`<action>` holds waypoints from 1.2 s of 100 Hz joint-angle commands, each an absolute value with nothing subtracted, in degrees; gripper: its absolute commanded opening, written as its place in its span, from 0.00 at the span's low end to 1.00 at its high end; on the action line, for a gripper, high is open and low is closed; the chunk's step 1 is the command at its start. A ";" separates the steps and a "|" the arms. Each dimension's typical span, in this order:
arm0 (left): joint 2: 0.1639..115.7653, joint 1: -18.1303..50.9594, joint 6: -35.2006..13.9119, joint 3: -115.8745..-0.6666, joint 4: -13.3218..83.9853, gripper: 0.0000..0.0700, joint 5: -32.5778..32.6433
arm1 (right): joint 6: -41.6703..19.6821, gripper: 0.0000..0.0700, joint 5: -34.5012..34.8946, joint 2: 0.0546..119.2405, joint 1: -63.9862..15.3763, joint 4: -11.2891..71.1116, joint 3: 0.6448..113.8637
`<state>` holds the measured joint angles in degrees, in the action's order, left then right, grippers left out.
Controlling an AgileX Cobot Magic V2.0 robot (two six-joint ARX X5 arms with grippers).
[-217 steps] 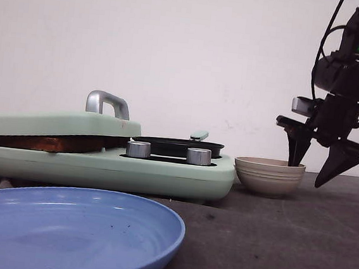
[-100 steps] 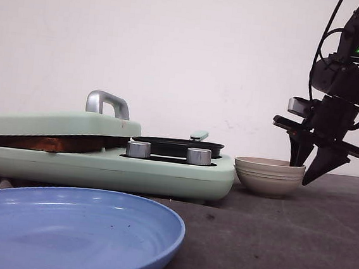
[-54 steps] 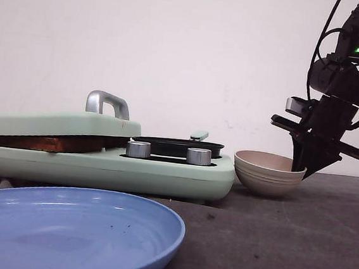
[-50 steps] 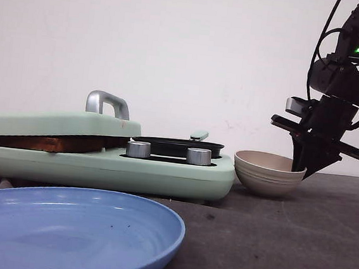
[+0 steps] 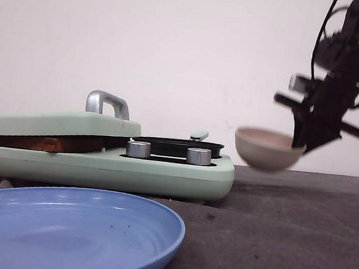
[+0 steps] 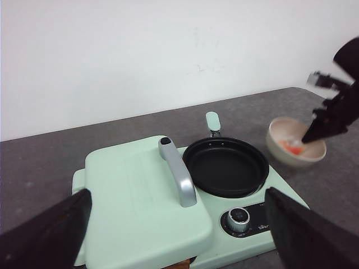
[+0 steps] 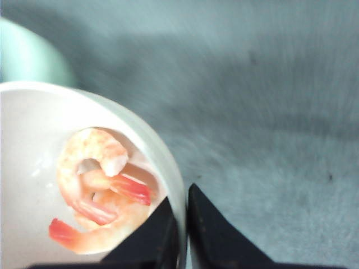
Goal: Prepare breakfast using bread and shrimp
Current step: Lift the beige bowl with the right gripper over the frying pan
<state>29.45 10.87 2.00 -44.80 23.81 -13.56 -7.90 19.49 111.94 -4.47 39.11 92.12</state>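
Shrimp (image 7: 98, 193) not yet in the pan (image 6: 226, 166) (bread already pressed); my right gripper (image 7: 180, 224) clamps their bowl (image 5: 268, 149) airborne beside it.

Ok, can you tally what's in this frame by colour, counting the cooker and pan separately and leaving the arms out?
Mint green: 1, the cooker
Black: 1, the pan
Beige: 1, the bowl, held off the table by the right gripper
Blue: 1, the plate
Orange-pink: 3, the shrimp, as far as I can tell
Brown: 1, the toast edge under the lid
Total: 8
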 commanded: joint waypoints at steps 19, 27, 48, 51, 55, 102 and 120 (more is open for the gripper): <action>29.54 10.83 2.35 -45.01 23.31 0.78 -13.30 | -11.73 0.00 25.52 108.07 -6.02 35.70 93.56; 29.54 10.83 2.33 -45.01 23.33 0.78 -13.30 | -13.76 0.00 26.24 107.68 -7.49 33.47 93.56; 29.54 10.83 2.33 -45.01 24.60 0.78 -13.30 | -16.47 0.00 24.84 107.92 -13.21 26.48 93.56; 29.54 10.83 2.33 -45.01 24.75 0.78 -13.30 | -16.53 0.00 23.64 107.92 -14.22 25.21 93.56; 29.54 10.83 2.33 -45.01 24.88 0.78 -13.30 | -16.51 0.00 21.74 107.96 -15.49 23.53 93.56; 29.54 10.83 2.35 -45.01 24.91 0.78 -13.30 | 7.64 0.00 -8.08 108.25 -28.01 4.95 93.56; 29.54 10.83 2.35 -45.01 24.91 0.78 -13.32 | 21.76 0.00 -15.86 108.25 -30.33 -0.93 93.56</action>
